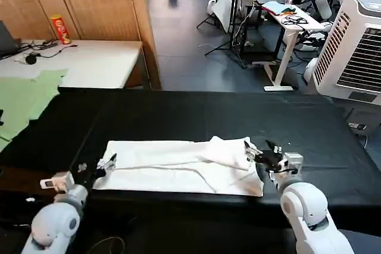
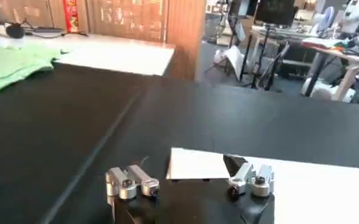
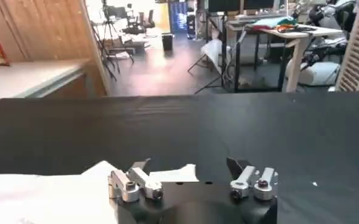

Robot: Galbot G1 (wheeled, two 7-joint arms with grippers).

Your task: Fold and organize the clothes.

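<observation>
The clothes are one white T-shirt (image 1: 178, 165), folded into a long strip across the near half of the black table (image 1: 178, 111), with a bunched fold toward its right end. My left gripper (image 1: 107, 162) is at the strip's left end. Its jaws are open, with the shirt's corner (image 2: 194, 164) lying between the two fingers (image 2: 188, 165). My right gripper (image 1: 263, 154) is at the right end, also open (image 3: 188, 165), and a corner of the shirt (image 3: 173, 174) reaches into the gap. No print shows on the shirt.
A pale green garment (image 1: 24, 99) lies at the table's far left edge. Behind it are a white desk (image 1: 89, 63) with a red can (image 1: 59, 28) and a wooden partition (image 1: 89, 4). An air cooler (image 1: 357, 46) stands at the right.
</observation>
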